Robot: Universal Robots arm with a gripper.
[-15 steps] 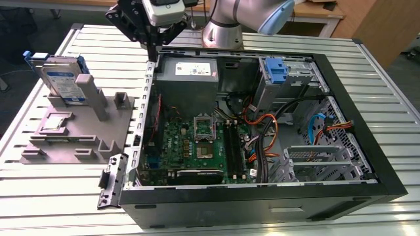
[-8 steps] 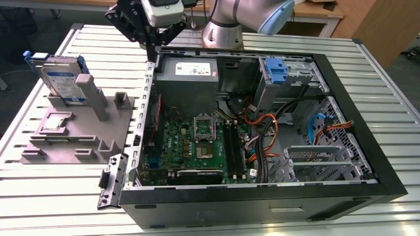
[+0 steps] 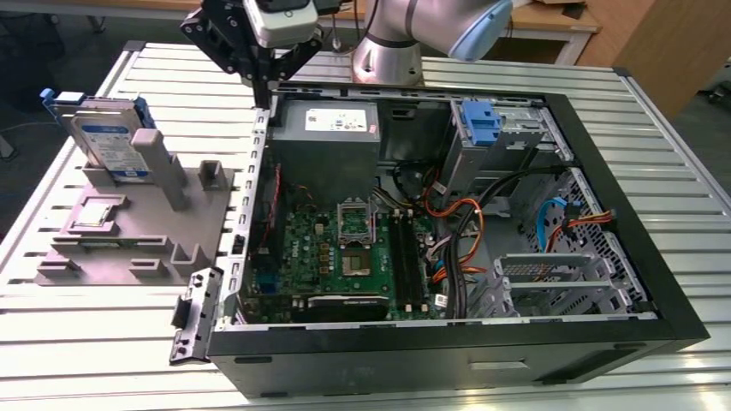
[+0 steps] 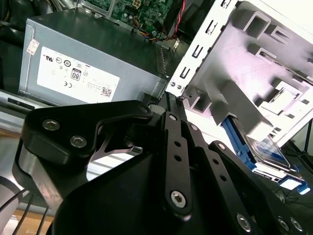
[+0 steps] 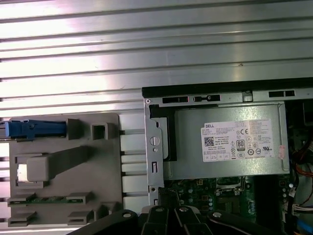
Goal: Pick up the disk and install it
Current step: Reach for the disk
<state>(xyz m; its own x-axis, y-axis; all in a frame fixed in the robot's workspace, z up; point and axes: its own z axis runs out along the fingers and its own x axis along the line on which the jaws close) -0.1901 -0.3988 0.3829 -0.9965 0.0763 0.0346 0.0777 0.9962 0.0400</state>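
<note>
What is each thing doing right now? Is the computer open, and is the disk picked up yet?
Disk: standing on edge in the grey holder, not held.
Gripper: shut, empty, above the case's corner.
Computer case: lying on its side, open.
Power supply: fitted inside the case.
Blue bracket: sitting in the case's drive bay.

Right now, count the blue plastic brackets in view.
2. One edges the disk on the grey stand, exterior view's left; one bare bracket sits inside the computer case. Others may be hidden.
</note>
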